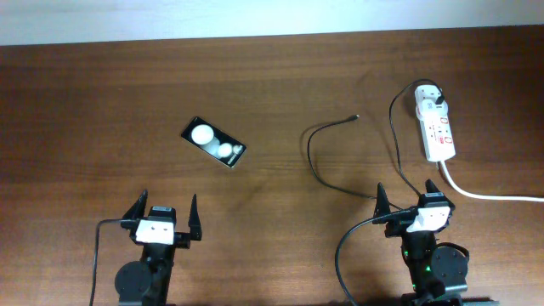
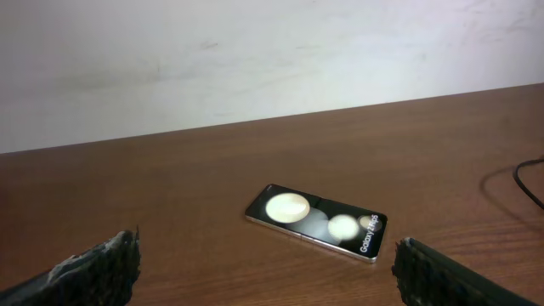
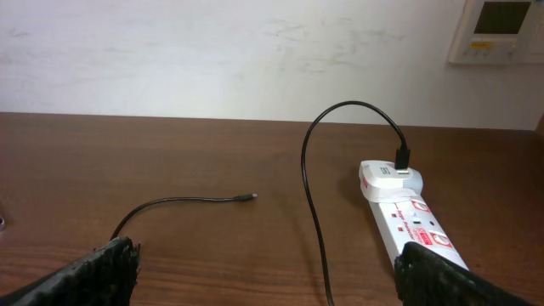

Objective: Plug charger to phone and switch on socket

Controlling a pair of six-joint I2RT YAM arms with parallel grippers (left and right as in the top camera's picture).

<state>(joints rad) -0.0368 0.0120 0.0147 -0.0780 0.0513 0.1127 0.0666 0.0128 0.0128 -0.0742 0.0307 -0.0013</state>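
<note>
The phone [image 1: 213,142], a flat black slab with two white round spots, lies on the table left of centre; it also shows in the left wrist view [image 2: 316,222]. The charger's thin black cable [image 1: 316,166] loops across the table, its connector tip [image 1: 355,116] free, its white plug adapter [image 1: 432,102] seated in the far end of the socket [image 1: 439,132]. In the right wrist view the cable [image 3: 310,200], tip [image 3: 249,197] and socket [image 3: 408,221] show. My left gripper [image 1: 161,217] is open and empty, near the phone's near side. My right gripper [image 1: 410,198] is open and empty, just short of the socket.
The socket's thick white cord [image 1: 493,196] runs off to the right edge. A wall unit [image 3: 500,30] hangs on the pale wall behind the table. The table's far edge meets the wall.
</note>
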